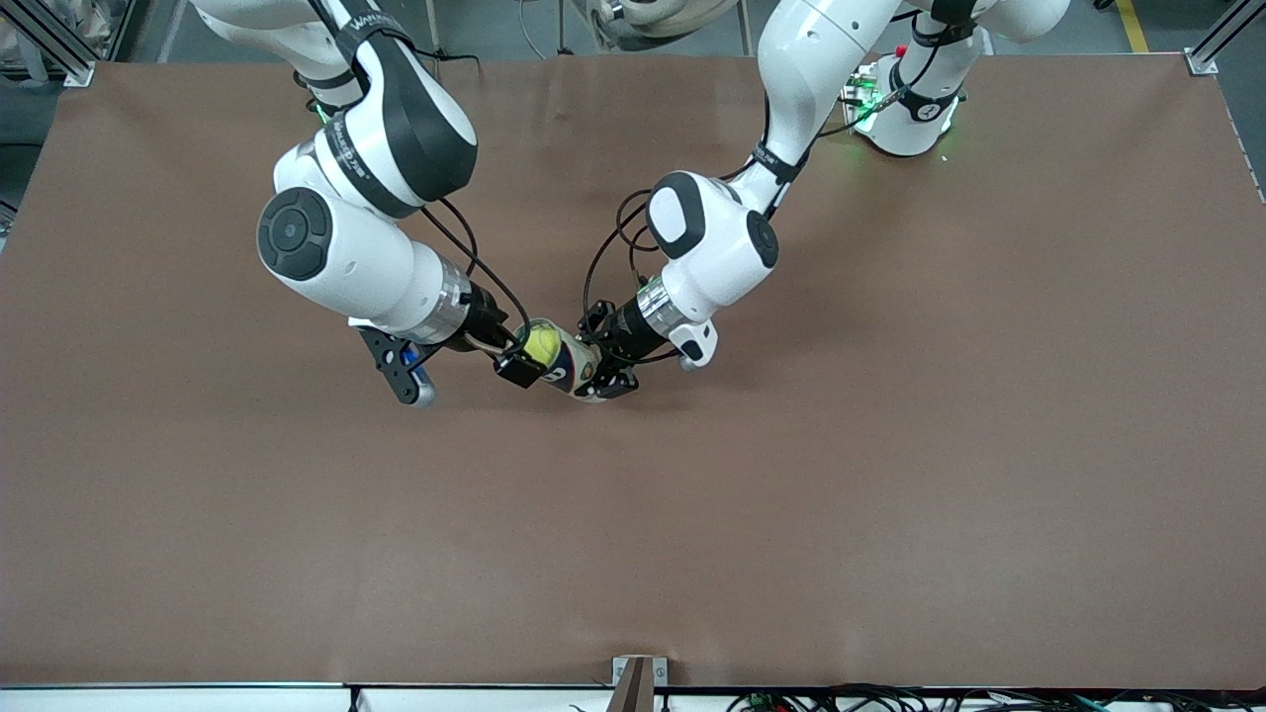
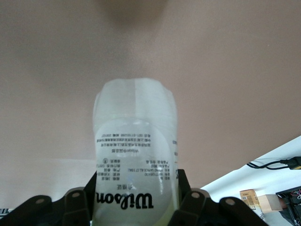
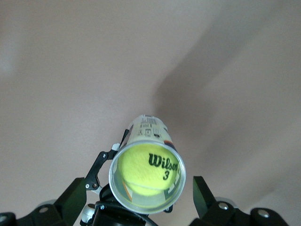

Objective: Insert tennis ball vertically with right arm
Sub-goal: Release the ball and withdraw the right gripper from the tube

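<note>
A clear plastic tennis-ball can (image 1: 566, 366) with a Wilson label hangs tilted over the middle of the table. My left gripper (image 1: 605, 380) is shut on its lower part. In the left wrist view the can (image 2: 135, 136) sits between the black fingers (image 2: 81, 201). A yellow tennis ball (image 1: 540, 344) lies inside the can's open mouth. The right arm's gripper (image 1: 522, 358) is at that mouth. In the right wrist view its gripper (image 3: 138, 201) is open, with fingers wide on either side of the can's rim and clear of the ball (image 3: 146, 172).
The brown table (image 1: 890, 475) spreads around both arms. A small metal bracket (image 1: 634, 680) sits at the table's front edge. The left arm's base (image 1: 905, 119) stands at the table's back edge. A pale floor strip with cables (image 2: 268, 183) shows past the table edge.
</note>
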Motion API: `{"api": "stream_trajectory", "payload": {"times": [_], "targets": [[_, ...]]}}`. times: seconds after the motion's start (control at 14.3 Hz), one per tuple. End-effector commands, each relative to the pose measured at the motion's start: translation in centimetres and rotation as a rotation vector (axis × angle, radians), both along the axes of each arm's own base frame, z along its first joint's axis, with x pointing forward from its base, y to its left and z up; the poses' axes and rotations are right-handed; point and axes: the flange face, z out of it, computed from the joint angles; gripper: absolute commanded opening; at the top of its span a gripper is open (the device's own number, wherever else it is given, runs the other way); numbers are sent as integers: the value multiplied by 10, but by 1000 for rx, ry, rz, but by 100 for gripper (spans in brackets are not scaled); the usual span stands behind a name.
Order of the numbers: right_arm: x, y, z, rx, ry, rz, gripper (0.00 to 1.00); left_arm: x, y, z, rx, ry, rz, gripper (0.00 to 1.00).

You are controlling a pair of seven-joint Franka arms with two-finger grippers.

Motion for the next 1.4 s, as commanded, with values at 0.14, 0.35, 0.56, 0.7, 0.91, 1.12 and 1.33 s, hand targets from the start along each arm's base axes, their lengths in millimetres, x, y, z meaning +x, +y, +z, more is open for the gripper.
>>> {"api": "stream_trajectory", "payload": {"times": [0.14,0.35,0.56,0.7,0.91,1.12,1.33], "targets": [[30,-81,-15,-71,-48,198,100,-4,1,14,-14,-14,0,64],[44,-182,-59,-124,-28,382,100,-5,-3,12,-20,-12,-1,64],[45,-268,-89,-174,-9,563,100,-5,-3,10,-17,-11,-2,62],[44,-317,-96,-241,8,655,100,-4,-4,7,-17,-8,0,60],[42,-384,-96,-211,-10,746,100,-4,-4,5,-13,-10,-4,61],[37,-434,-90,-197,-41,816,100,-5,-2,-3,-9,-10,-12,61],[35,-450,-56,-218,-87,860,100,-10,5,-27,-48,-45,-39,64]]}}
